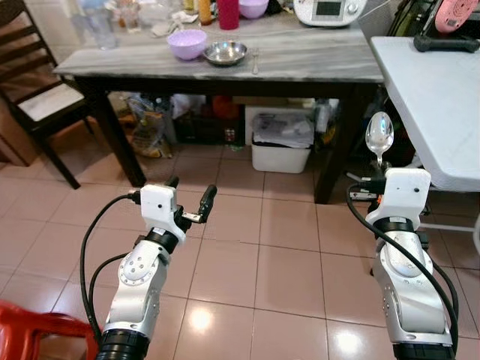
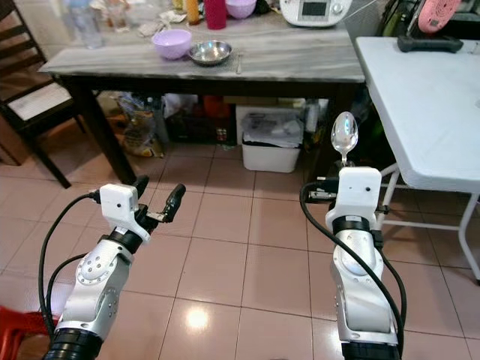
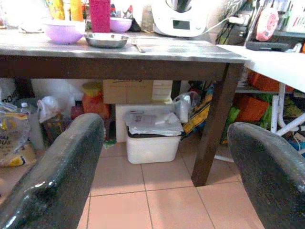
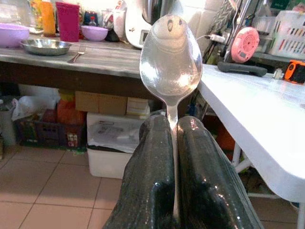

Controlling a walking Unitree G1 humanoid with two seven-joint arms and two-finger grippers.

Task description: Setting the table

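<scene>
Steel spoon [image 4: 170,59] upright, handle clamped between the right gripper [image 4: 174,143] fingers, held over the tiled floor [image 1: 240,247].

Left gripper [image 1: 189,196] fingers spread wide, nothing between them. Ahead: marble-topped table [image 1: 315,64] carrying a purple bowl [image 1: 187,43], a metal dish [image 1: 225,52] and what looks like a fork [image 1: 255,61] just beside it. White table [image 1: 435,105] to the right. White bin [image 1: 281,146] underneath.

Bright, even indoor light fills every view, and an overhead lamp throws white glare spots on the glossy floor tiles [image 1: 199,319] — the wall behind the dark table [image 1: 225,64] is washed out. Under that table lies soft shadow. The spoon [image 4: 170,62] gleams with reflections — both wrist views are soft, their near black fingers [image 3: 57,176] blurred.
</scene>
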